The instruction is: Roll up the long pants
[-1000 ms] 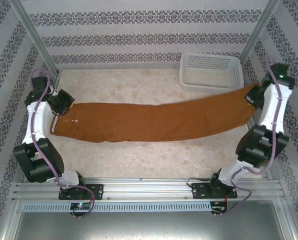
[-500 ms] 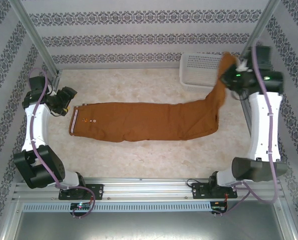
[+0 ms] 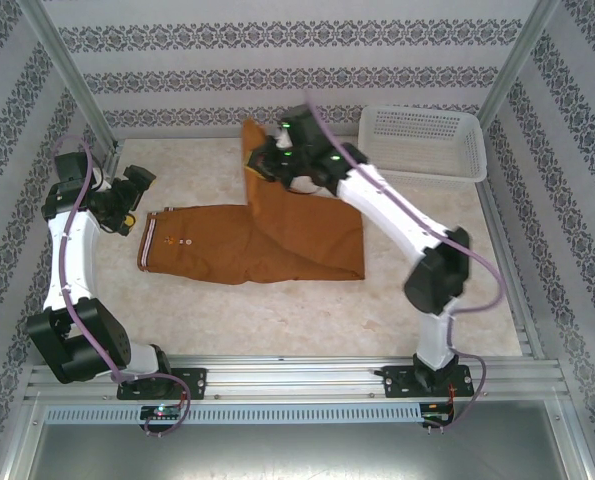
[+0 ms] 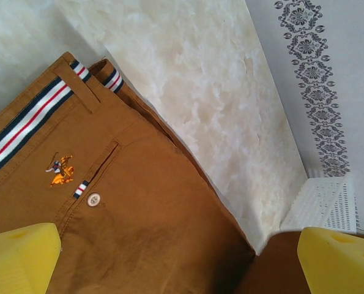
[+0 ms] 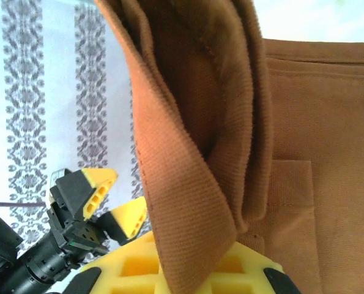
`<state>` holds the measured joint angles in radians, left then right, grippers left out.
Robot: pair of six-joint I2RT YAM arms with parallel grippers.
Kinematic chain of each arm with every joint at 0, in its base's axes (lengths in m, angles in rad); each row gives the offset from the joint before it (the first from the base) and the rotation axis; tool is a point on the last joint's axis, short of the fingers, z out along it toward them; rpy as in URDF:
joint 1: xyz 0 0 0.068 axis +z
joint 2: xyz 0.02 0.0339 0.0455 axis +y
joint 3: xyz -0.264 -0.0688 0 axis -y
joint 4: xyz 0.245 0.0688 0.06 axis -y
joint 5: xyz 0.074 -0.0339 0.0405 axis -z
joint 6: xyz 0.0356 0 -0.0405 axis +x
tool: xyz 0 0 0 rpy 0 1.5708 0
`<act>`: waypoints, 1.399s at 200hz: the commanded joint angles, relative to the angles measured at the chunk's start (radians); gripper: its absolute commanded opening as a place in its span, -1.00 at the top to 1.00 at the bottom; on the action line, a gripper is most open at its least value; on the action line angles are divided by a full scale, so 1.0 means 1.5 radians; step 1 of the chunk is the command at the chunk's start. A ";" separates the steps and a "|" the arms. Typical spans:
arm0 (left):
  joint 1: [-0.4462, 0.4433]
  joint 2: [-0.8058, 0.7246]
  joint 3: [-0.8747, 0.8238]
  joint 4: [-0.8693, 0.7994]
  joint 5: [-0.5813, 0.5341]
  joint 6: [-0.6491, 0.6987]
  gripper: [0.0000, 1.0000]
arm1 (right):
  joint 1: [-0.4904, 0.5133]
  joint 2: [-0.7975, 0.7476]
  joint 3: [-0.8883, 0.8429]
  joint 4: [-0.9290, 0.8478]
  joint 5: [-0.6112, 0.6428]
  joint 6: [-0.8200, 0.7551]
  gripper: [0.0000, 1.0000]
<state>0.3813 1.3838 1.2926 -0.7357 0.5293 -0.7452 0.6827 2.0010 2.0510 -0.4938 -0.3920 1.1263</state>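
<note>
Fold-over step, apparently: right jaws clamp the long pants by raised cuffs; left jaws gape empty beside the waistband. Next: lower cuffs squarely.

You've got a cream, marble-patterned table under everything. Lying on it, left of centre, are the long pants. The waistband end is flat toward the left, with its striped band, a button and a small embroidered logo facing up. On the right the fabric doubles back at a fold, and the leg ends rise off the surface toward the far side. Your white mesh basket sits in the far right corner, apart from the flat fabric.
</note>
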 commanded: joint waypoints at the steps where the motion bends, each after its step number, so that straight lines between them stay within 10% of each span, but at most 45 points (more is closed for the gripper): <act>1: 0.003 -0.022 0.018 -0.019 0.009 0.002 -0.99 | 0.039 0.082 0.154 0.060 -0.045 0.057 1.00; 38: 0.004 -0.030 0.011 -0.026 0.005 0.012 -1.00 | 0.084 0.270 0.397 0.038 -0.076 0.115 1.00; 98: 0.005 -0.035 0.010 -0.033 0.004 0.020 -1.00 | 0.136 0.353 0.336 0.129 -0.081 0.174 1.00; 134: 0.005 -0.041 0.004 -0.035 0.003 0.020 -1.00 | 0.154 0.420 0.348 0.182 -0.101 0.211 -0.70; 168: 0.005 -0.050 0.004 -0.038 0.000 0.019 -1.00 | 0.147 0.433 0.372 0.124 -0.119 0.164 -0.95; 195: 0.005 -0.062 -0.009 -0.031 -0.001 0.010 -0.99 | 0.122 0.367 0.334 0.035 -0.088 0.053 -0.84; 218: 0.003 -0.075 -0.036 -0.011 0.005 -0.011 -0.06 | 0.092 0.297 0.298 -0.053 -0.072 -0.050 -0.72; 228: 0.002 -0.082 -0.051 0.001 0.004 -0.024 0.63 | 0.077 0.266 0.276 -0.079 -0.067 -0.083 -0.74; 237: -0.003 -0.086 -0.062 0.012 0.005 -0.038 1.00 | 0.065 0.238 0.257 -0.107 -0.066 -0.120 -0.42; 253: -0.024 -0.090 -0.079 0.030 0.007 -0.055 1.00 | 0.046 0.189 0.215 -0.191 -0.026 -0.201 0.99; 280: -0.101 -0.096 -0.125 0.093 -0.017 -0.104 1.00 | 0.011 0.094 0.016 -0.214 0.031 -0.282 1.00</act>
<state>0.3252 1.2675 1.1580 -0.7029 0.5243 -0.8150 0.7227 2.2543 2.2871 -0.6937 -0.4335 0.8875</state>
